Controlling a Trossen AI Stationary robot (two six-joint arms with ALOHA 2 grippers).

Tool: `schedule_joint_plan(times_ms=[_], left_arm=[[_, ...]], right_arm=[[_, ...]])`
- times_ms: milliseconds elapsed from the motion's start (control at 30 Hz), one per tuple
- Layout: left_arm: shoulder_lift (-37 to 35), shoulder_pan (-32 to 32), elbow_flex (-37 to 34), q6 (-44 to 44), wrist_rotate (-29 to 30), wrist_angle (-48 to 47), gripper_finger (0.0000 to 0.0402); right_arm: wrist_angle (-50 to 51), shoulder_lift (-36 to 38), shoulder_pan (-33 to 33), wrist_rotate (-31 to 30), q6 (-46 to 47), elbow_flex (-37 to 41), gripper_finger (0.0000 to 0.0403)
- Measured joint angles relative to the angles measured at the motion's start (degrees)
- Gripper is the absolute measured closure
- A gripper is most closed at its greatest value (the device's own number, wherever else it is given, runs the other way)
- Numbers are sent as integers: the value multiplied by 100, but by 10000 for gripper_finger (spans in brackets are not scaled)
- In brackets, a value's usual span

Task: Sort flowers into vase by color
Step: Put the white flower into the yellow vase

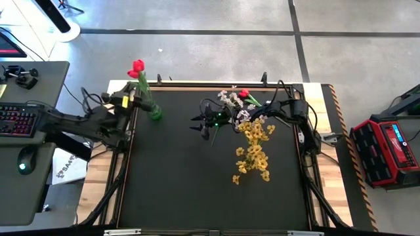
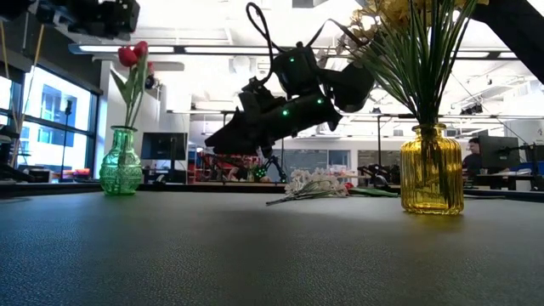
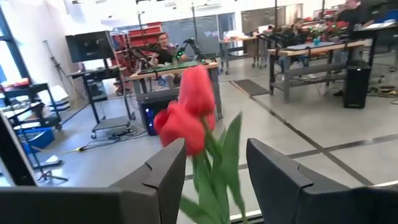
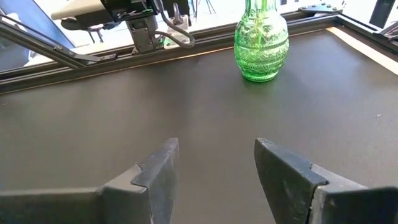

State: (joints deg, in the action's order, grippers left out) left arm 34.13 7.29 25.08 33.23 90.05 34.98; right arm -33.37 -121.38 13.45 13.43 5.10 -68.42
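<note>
The right gripper [image 1: 205, 129] is held open and empty at the table's middle. The loose whitish small-blossom sprays [image 1: 230, 98] and one red tulip [image 1: 244, 94] lie flat toward two o'clock, nearer this arm. The left gripper [image 3: 214, 171] is seen parted around the red tulips [image 1: 137, 67] in the green glass vase [image 1: 153, 110]. Yellow blossom sprays [image 1: 253, 152] fill the yellow glass vase [image 2: 432, 168].

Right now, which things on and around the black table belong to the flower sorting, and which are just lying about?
Part of the job:
red tulips in green glass vase
yellow blossom sprays in yellow glass vase
whitish small-blossom sprays lying on the table

Just lying about:
red toolbox
keyboard
</note>
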Motion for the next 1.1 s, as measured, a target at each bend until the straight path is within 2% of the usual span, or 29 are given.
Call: schedule_joint_plan(times_ms=[233,433,567,733,900,1000,1100], left_arm=[[491,573,669,748,2,-43,245],[1631,1288,1198,893,-3,-55,245],[2503,1751,1402,716,-20,-66,245],[3310,2186,1428,171,-15,-69,245],[3744,2377,1429,-728,-42,-62,245],[3919,2388,1428,-1362,-518,-192,245],[4004,2253,1429,-2196,-1511,-731,245]], right_arm=[[18,0,0,0,-2,0,208],[25,0,10,-1,-87,0,208],[716,350,158,-36,-46,-9,208],[1913,1166,408,-606,-241,-20,208],[2370,1860,617,-633,-354,-20,208],[2795,2456,688,-634,-559,-17,208],[3400,3227,719,-697,-698,-17,208]])
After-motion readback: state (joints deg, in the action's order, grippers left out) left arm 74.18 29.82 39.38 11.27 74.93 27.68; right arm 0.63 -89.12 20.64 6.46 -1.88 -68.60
